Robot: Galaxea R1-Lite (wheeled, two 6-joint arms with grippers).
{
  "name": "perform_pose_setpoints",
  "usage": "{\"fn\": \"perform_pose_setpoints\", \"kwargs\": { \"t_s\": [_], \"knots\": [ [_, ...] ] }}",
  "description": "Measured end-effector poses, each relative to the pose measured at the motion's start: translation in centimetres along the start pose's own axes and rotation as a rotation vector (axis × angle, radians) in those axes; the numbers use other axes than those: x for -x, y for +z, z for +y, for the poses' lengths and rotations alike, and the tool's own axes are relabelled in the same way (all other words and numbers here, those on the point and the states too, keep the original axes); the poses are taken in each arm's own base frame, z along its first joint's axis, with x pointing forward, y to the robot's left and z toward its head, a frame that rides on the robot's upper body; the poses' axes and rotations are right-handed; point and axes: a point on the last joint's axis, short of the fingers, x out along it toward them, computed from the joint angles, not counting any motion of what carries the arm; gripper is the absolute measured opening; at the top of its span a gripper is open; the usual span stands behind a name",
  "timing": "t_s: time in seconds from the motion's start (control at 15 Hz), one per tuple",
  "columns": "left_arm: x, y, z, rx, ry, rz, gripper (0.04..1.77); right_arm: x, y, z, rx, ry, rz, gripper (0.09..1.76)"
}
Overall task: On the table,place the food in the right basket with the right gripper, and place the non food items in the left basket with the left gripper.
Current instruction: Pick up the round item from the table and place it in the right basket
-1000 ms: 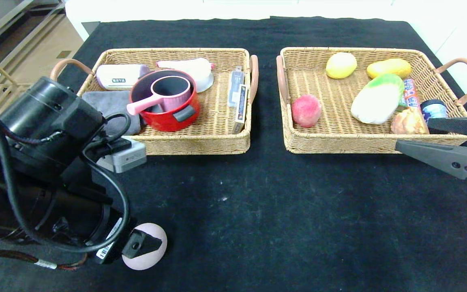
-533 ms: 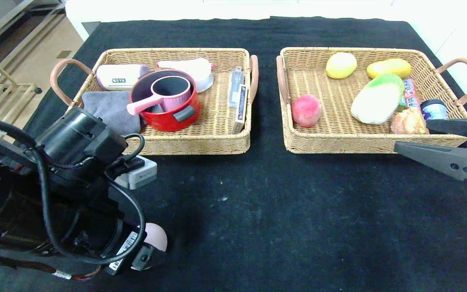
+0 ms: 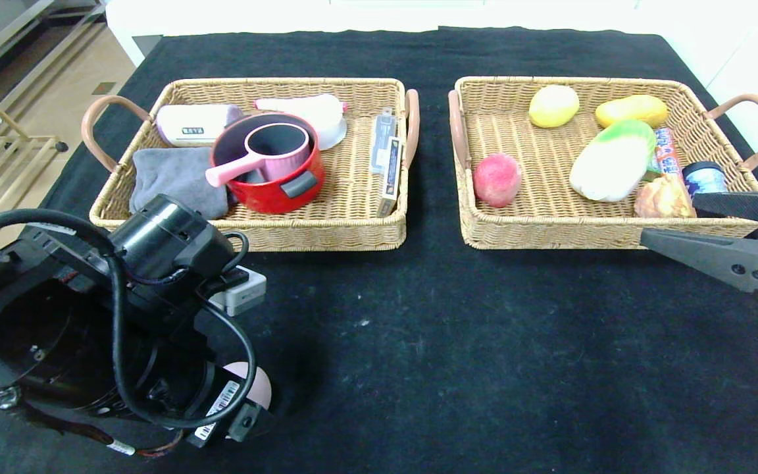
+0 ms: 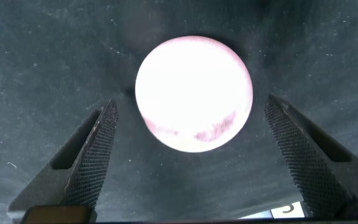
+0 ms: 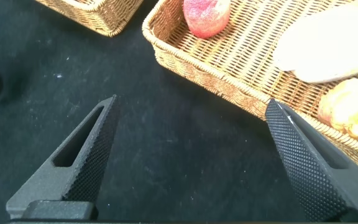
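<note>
A pale lilac egg-shaped lump [image 3: 255,388] lies on the black table [image 3: 458,342] near the front left. My left gripper [image 4: 191,102] is open right above it; the lump [image 4: 193,93] sits between the two fingers without touching them. My right gripper [image 3: 668,217] is open and empty, hovering at the front right corner of the right basket [image 3: 550,238]. That basket holds the napa cabbage [image 3: 612,161] and the burger bun [image 3: 664,197]. The left basket [image 3: 326,238] holds the red pot [image 3: 274,187] with the pink saucepan [image 3: 277,155] inside, and the card box [image 3: 389,158].
The right basket also holds a red peach [image 3: 497,179], two yellow fruits [image 3: 553,105], a snack packet [image 3: 665,148] and a blue-lidded jar [image 3: 703,176]. The left basket also holds a grey cloth [image 3: 175,174] and white items [image 3: 191,125] at the back.
My left arm has swung toward the table's front edge and lowered over the lilac lump, covering more of it. The right arm has not moved.
</note>
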Motion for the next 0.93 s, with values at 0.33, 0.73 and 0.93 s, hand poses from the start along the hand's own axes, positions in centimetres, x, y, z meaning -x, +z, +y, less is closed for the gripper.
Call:
{"fn": "perform_pose_setpoints", "kwargs": {
  "t_s": [0.33, 0.73, 0.93],
  "knots": [
    [-0.69, 0.2, -0.14, 0.01, 0.007, 0.022, 1.72, 0.01, 0.02, -0.02, 0.0, -0.001, -0.001, 1.71],
    [-1.06, 0.33, -0.2, 0.013, 0.01, 0.033, 1.72, 0.02, 0.04, -0.02, 0.0, -0.002, -0.002, 1.71],
    [-1.14, 0.33, -0.21, 0.012, 0.011, 0.036, 1.18, 0.01, 0.04, -0.02, 0.0, -0.001, -0.001, 1.71]
  ]
}}
